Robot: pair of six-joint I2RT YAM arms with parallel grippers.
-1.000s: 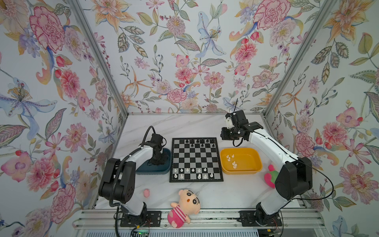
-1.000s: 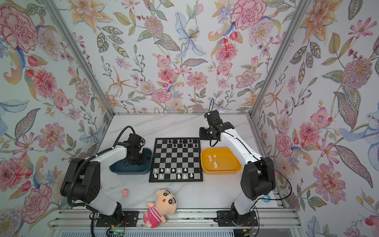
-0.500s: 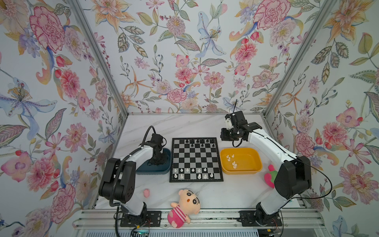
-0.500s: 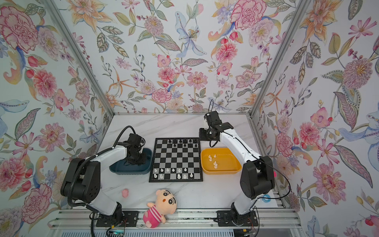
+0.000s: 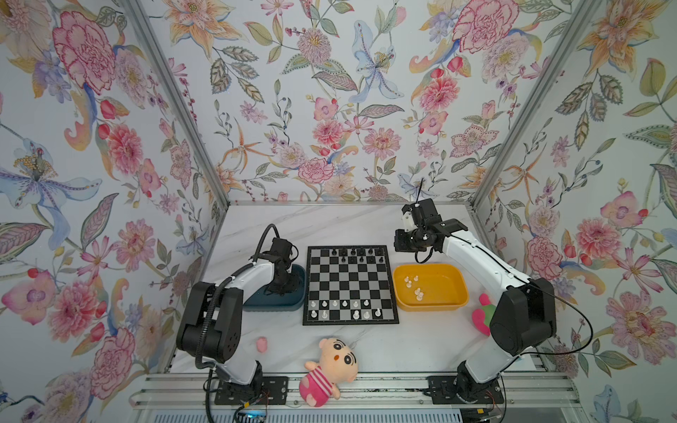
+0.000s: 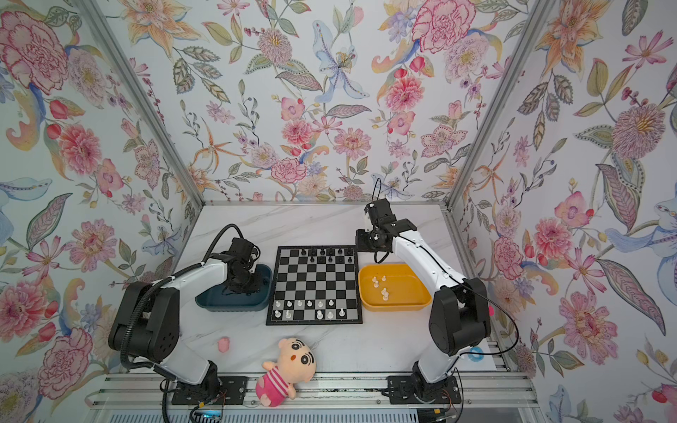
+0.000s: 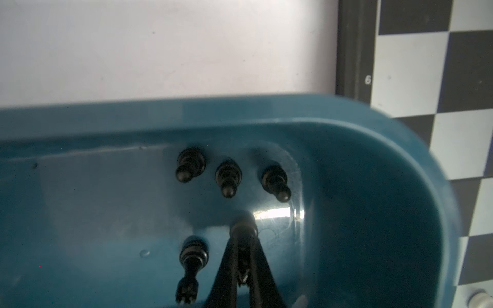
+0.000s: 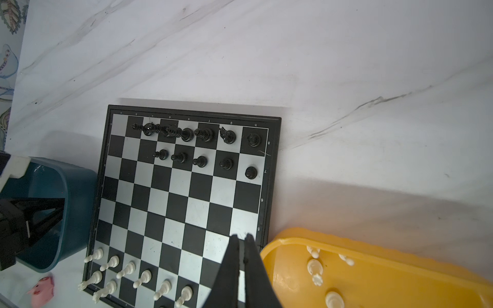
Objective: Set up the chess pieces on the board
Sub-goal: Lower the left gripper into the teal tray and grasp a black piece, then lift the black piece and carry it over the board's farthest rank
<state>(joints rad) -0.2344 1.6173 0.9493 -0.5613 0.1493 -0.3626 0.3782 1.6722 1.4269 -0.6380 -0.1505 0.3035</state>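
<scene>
Left claw (image 7: 243, 232) closed on a black piece (image 7: 243, 225) inside the blue tray (image 5: 274, 304), at 9 o'clock of the board (image 5: 350, 285). Four loose black pieces (image 7: 228, 180) sit near it. Right claw (image 8: 241, 240) closed, empty, at the board's 2 o'clock corner.

Black-and-silver checked board (image 5: 350, 285), blue tray (image 5: 278, 302), yellow tray (image 5: 444, 286).

Both top views looking down from high at front, far off, covering whole surface (image 5: 329, 227). Left wrist view looking close into blue tray (image 7: 346, 128), board (image 7: 400, 66) edge beside. Right wrist view looking from higher across board, sharing both.
</scene>
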